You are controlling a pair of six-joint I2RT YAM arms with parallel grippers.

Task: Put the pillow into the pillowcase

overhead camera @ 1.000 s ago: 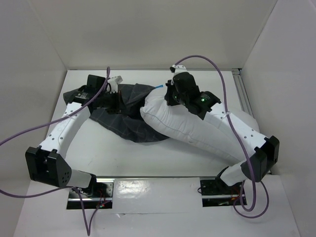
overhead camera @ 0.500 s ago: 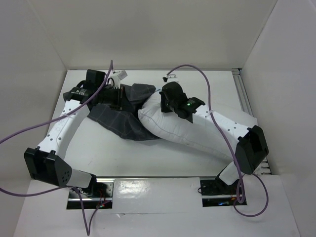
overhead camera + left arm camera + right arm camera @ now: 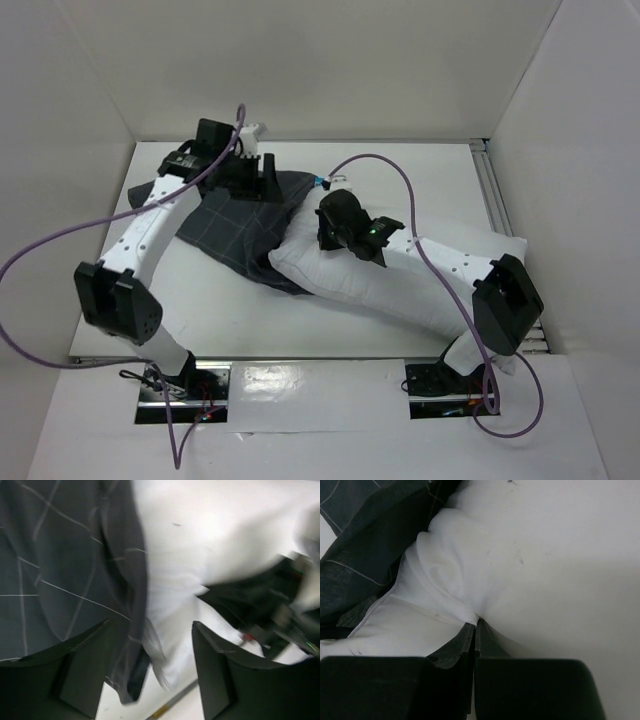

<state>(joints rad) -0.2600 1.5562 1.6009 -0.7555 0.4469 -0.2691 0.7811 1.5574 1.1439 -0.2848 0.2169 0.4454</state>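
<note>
The white pillow [image 3: 340, 280] lies diagonally across the table, its left end against the dark checked pillowcase [image 3: 235, 230]. My right gripper [image 3: 325, 228] is shut, pinching a fold of pillow fabric at that end; the right wrist view shows the pinch [image 3: 476, 624] on the pillow [image 3: 545, 555], with the pillowcase [image 3: 365, 535] just beyond. My left gripper [image 3: 262, 180] hovers over the pillowcase's far edge. In the left wrist view it stands open [image 3: 150, 625]; the pillowcase [image 3: 50, 555] hem hangs blurred by the left finger, beside the pillow [image 3: 200, 530].
White enclosure walls stand at the back and both sides. A metal rail [image 3: 495, 190] runs along the table's right edge. Purple cables [image 3: 400, 175] loop above both arms. Bare table [image 3: 200, 320] lies in front of the pillowcase.
My left gripper has opened, let go of the pillowcase and moved toward the back right. The right gripper has lowered the pillow's end and brought it slightly toward the front.
</note>
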